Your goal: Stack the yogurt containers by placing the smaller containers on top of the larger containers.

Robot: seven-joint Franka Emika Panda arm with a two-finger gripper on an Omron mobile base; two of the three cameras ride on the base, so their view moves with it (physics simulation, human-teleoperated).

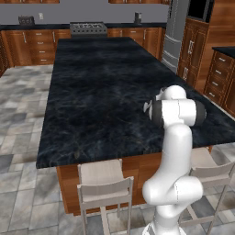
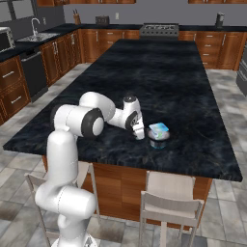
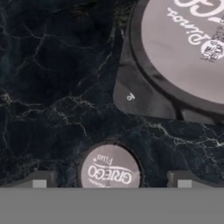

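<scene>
We hang low over the dark bench (image 2: 193, 96) near its front edge, jaws (image 3: 111, 183) spread wide.

In the hand view a small round "Griego" tub (image 3: 110, 171) sits between our two fingertips (image 3: 39, 181), neither touching it. Just beyond lies a far bigger round lid (image 3: 188, 48) with a pull tab. From the right base view, a blue-topped tub (image 2: 158, 129) rides on a dark-sided tub (image 2: 158, 141) just beside our hand. Two stools (image 2: 169, 205) stand below the bench edge.

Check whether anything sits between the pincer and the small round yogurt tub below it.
Nothing visible does. In the hand view the small round pinkish-lidded tub lies between the open pincer fingertips on the dark marble counter, the larger round tub lying beyond.
</scene>
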